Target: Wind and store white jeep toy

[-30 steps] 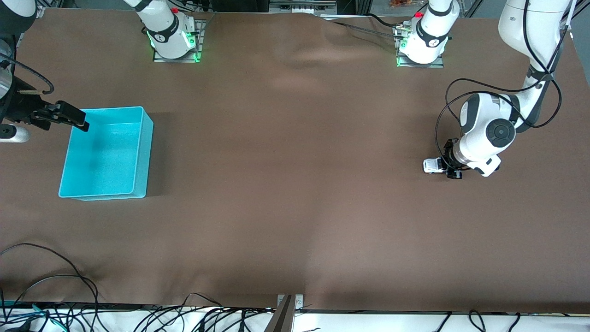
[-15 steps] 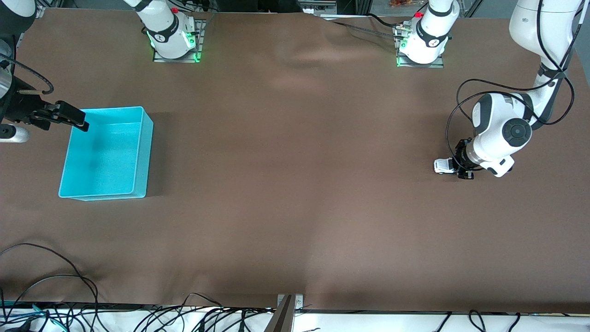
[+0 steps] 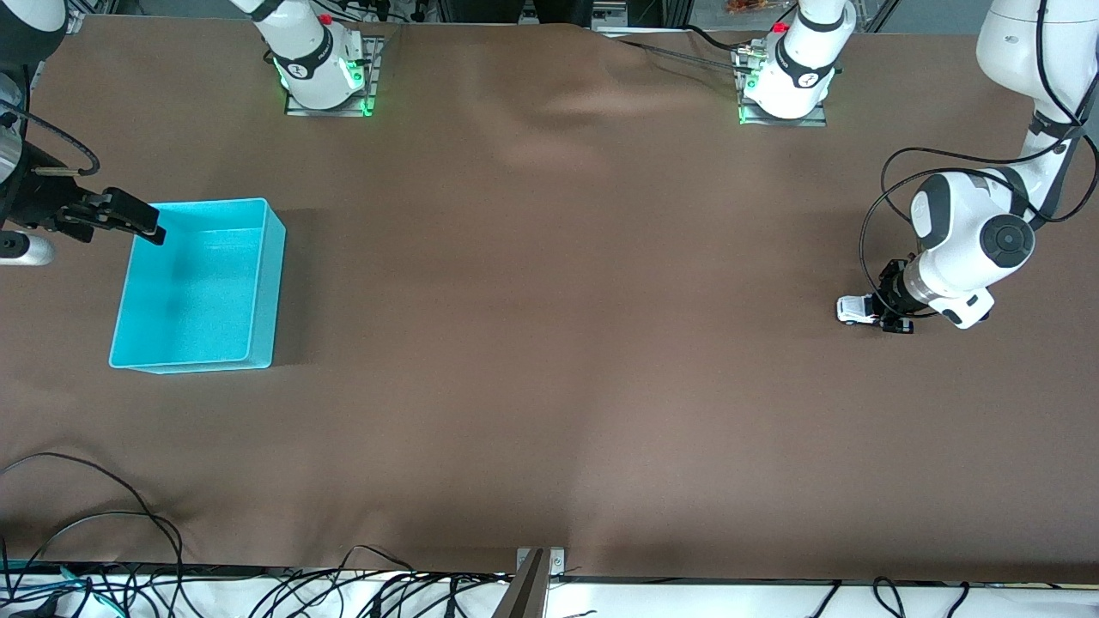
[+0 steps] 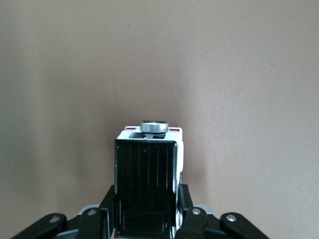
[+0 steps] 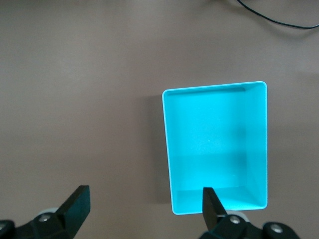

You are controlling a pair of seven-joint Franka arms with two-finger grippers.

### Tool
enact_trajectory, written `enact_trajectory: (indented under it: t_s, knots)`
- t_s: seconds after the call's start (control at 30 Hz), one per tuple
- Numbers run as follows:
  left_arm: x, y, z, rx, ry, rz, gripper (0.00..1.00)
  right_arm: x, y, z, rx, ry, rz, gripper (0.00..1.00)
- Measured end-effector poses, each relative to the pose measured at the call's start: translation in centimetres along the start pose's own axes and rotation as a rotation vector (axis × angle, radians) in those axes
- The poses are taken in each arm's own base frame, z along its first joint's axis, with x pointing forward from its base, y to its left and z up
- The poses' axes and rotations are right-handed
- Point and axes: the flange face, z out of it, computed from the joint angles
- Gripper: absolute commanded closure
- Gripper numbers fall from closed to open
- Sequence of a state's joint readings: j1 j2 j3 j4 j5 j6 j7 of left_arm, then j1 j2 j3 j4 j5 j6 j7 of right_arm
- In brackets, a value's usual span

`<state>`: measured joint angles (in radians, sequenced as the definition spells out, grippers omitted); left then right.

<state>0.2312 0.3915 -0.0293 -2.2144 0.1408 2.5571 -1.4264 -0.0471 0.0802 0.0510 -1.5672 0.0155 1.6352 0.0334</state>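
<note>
The white jeep toy (image 3: 853, 309) has a black roof and sits low on the brown cloth toward the left arm's end of the table. My left gripper (image 3: 889, 314) is shut on it. In the left wrist view the jeep's black roof (image 4: 146, 179) fills the space between the two black fingers (image 4: 184, 201), which press on its sides, and a silver spare wheel shows at its outer end. My right gripper (image 3: 129, 218) is open and empty over the rim of the turquoise bin (image 3: 268, 283). The right wrist view shows the empty bin (image 5: 214, 144) below that gripper (image 5: 144, 206).
Brown cloth covers the whole table. Both arm bases (image 3: 324, 69) stand along the edge farthest from the front camera. Loose black cables (image 3: 103, 549) lie along the edge nearest to it. A thin cable (image 5: 279, 20) crosses a corner of the right wrist view.
My left gripper has slid toward the left arm's end of the table with the jeep in it. The right arm and the bin have not moved.
</note>
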Motion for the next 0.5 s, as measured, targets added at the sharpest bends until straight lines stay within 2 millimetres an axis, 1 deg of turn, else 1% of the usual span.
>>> enact_trajectory:
  t_s: [0.03, 0.07, 0.1, 0.13, 0.17, 0.33, 0.43, 0.5]
  knots:
    - [0.1, 0.0, 0.0, 0.0, 0.0, 0.0, 0.61, 0.0, 0.0, 0.0, 0.0, 0.0, 0.0, 0.0]
    - [0.2, 0.0, 0.0, -0.001, 0.0, -0.001, 0.48, 0.0, 0.0, 0.0, 0.0, 0.0, 0.0, 0.0]
    - [0.2, 0.0, 0.0, -0.001, 0.0, -0.002, 0.34, 0.0, 0.0, 0.0, 0.0, 0.0, 0.0, 0.0]
    - [0.3, 0.0, 0.0, -0.001, 0.0, -0.003, 0.13, 0.0, 0.0, 0.0, 0.0, 0.0, 0.0, 0.0]
    - [0.6, -0.1, 0.0, -0.002, 0.0, -0.005, 0.0, 0.0, 0.0, 0.0, 0.0, 0.0, 0.0, 0.0]
    - [1.1, 0.1, -0.1, -0.006, 0.002, -0.013, 0.0, 0.0, 0.0, 0.0, 0.0, 0.0, 0.0, 0.0]
    - [2.0, 0.5, -0.7, 0.0, 0.004, -0.024, 0.0, 0.0, 0.0, 0.0, 0.0, -0.001, 0.0, 0.0]
    - [3.3, 1.1, -1.7, 0.016, 0.006, -0.025, 0.0, 0.0, 0.0, 0.0, 0.0, -0.001, 0.0, 0.0]
